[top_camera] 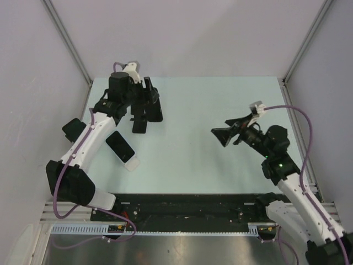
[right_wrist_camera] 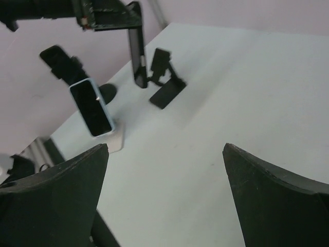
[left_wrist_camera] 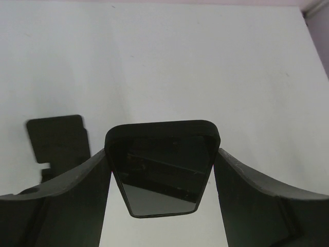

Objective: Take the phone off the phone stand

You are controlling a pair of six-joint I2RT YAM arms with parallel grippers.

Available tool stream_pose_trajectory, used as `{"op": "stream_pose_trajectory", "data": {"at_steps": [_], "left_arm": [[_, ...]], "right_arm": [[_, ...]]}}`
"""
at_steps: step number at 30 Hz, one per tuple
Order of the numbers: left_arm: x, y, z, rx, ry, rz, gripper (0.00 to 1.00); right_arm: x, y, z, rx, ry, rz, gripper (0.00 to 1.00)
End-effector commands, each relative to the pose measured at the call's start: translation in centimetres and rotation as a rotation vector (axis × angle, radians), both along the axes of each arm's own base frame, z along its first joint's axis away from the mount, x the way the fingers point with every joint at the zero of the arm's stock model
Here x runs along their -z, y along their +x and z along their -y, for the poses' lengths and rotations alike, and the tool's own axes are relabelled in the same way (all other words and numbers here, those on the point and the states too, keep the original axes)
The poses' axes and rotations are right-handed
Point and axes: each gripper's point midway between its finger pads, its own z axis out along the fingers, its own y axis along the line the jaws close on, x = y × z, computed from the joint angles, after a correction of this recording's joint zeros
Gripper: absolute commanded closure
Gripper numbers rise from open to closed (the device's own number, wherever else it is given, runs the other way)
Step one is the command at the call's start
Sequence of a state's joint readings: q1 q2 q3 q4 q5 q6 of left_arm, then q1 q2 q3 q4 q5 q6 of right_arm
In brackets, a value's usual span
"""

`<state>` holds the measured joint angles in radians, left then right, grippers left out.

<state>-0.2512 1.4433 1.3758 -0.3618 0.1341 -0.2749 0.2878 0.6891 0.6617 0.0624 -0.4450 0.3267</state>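
Note:
A black phone [left_wrist_camera: 160, 175] with a dark screen hangs between the fingers of my left gripper [left_wrist_camera: 162, 150], which is shut on its upper sides. In the top view this phone [top_camera: 140, 125] is at the back left, just right of the black phone stand [top_camera: 155, 114]. From the right wrist view the phone [right_wrist_camera: 136, 54] hangs upright beside the black stand [right_wrist_camera: 165, 86], apart from it. The stand's back plate [left_wrist_camera: 56, 136] shows on the table to the left of the held phone. My right gripper [top_camera: 219, 136] hovers open over the table's right half with nothing between its fingers [right_wrist_camera: 77, 185].
A second phone in a pale case [top_camera: 120, 147] leans on a white stand [right_wrist_camera: 116, 140] near the left arm's forearm. Pale walls and metal frame posts close in the table [top_camera: 220, 165] on the left, back and right.

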Motion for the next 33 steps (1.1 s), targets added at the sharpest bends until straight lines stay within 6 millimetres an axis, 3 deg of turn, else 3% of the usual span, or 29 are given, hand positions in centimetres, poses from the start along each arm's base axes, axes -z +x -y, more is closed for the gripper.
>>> {"op": "stream_pose_trajectory", "data": {"at_steps": [1,4,5,6,8,9,19,28,33], "left_arm": [[-3.6,-3.0,4.9,0.107,-0.131,0.062,1.00],[-3.3,-4.0,7.0,0.137,-0.185,0.030,1.00],[-3.2,-4.3,7.5,0.148,-0.203,0.018,1.00],[-3.4,-4.6,8.1,0.156,-0.234,0.009,1.00],[-3.4,-5.3,9.1,0.175,-0.268,-0.005,1.00],[-3.6,-5.4,9.5,0.180,-0.278,0.002,1.00],[-5.0,-7.6,11.0,0.213,-0.393,0.003,1.00],[-5.8,-9.0,11.3,0.216,-0.466,0.005,1.00],[-5.8,-9.3,11.1,0.203,-0.480,0.012,1.00]], "right_arm": [[-1.0,-0.2,-5.7,-0.109,0.054,0.054,0.00],[0.9,1.1,-8.6,-0.107,0.040,0.070,0.00],[0.1,0.6,-10.1,-0.145,0.069,0.107,0.00],[1.8,1.4,-11.2,-0.152,0.050,0.077,0.00],[1.5,0.9,-13.1,-0.184,0.073,0.116,0.00],[2.6,1.5,-13.8,-0.167,0.052,0.108,0.00],[5.0,3.0,-16.5,-0.133,0.074,0.114,0.03],[5.1,3.1,-17.4,-0.131,0.101,0.131,0.43],[4.9,3.1,-17.3,-0.123,0.110,0.125,0.81]]}}
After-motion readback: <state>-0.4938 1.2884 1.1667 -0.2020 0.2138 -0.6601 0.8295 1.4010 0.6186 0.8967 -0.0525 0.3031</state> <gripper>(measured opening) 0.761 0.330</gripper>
